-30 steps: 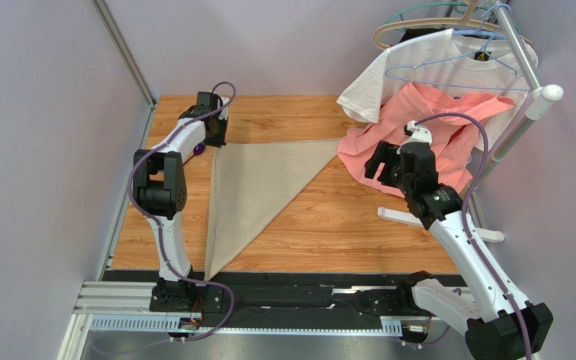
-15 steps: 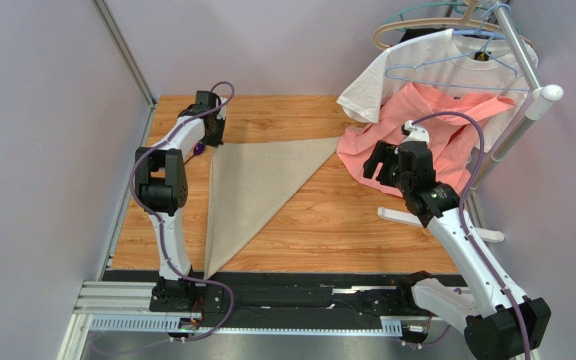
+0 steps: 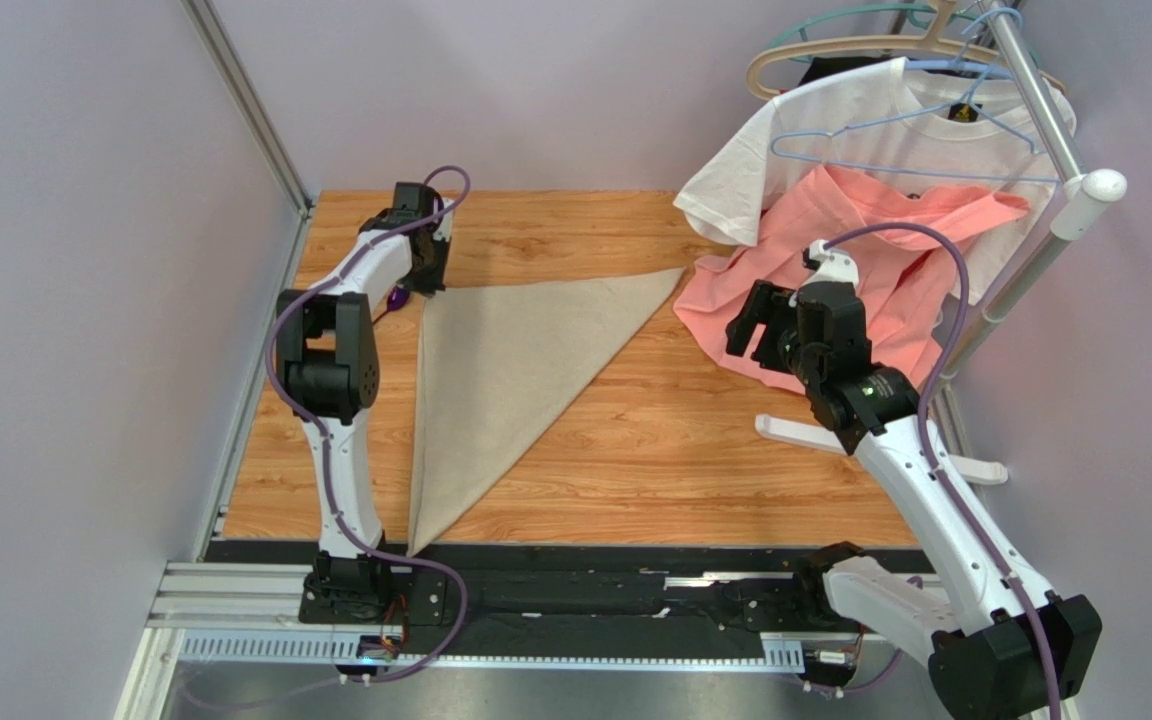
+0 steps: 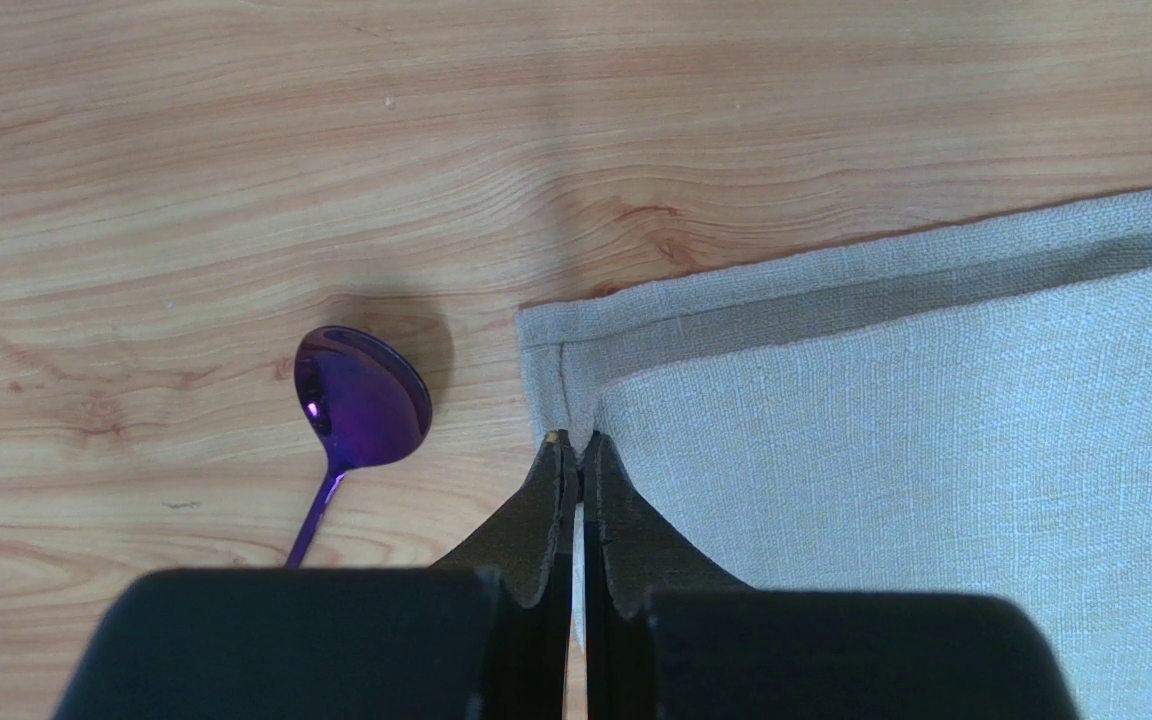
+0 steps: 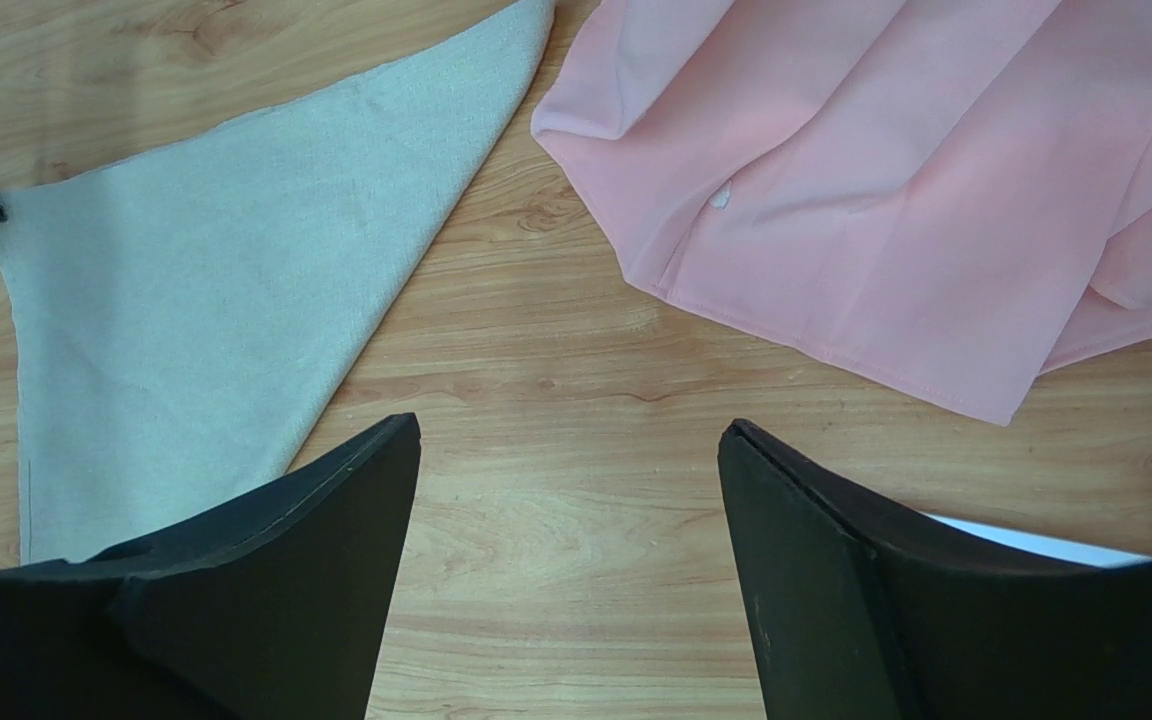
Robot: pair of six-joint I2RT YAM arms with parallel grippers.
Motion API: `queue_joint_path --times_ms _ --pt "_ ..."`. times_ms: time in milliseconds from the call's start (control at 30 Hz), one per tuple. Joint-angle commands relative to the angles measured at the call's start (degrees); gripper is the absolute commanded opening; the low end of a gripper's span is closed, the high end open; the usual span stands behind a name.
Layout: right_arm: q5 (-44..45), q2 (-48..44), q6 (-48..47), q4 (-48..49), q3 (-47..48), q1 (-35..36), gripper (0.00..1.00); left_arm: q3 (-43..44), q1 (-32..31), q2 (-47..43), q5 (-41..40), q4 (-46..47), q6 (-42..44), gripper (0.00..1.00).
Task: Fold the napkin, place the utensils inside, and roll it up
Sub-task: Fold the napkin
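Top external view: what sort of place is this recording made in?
Probably a robotics lab cell, not a home: plain lilac-grey partition walls enclose a wood-grain tabletop, an aluminium mounting rail runs along its near edge, and a metal garment rack holding a white T-shirt stands at the right.

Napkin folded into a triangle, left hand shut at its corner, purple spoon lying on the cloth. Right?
No. The purple spoon is not on the napkin; it lies on the bare table just beside that corner, clear of the cloth, per the left wrist view. Triangle fold and left hand shut at the corner stand.
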Motion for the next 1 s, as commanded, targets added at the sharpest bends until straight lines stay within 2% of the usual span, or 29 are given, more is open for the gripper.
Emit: queue_joint_path --times_ms 0,967 --pt "-0.6 0.0 -0.1 2.5 1.0 -0.2 0.77 2.9 0.7 0.6 -1.3 -0.1 1.5 0.00" --pt "-0.9 1.3 -0.3 2.8 0.8 -0.1 0.77 5.2 0.8 3.5 -4.9 -1.0 2.0 0.00"
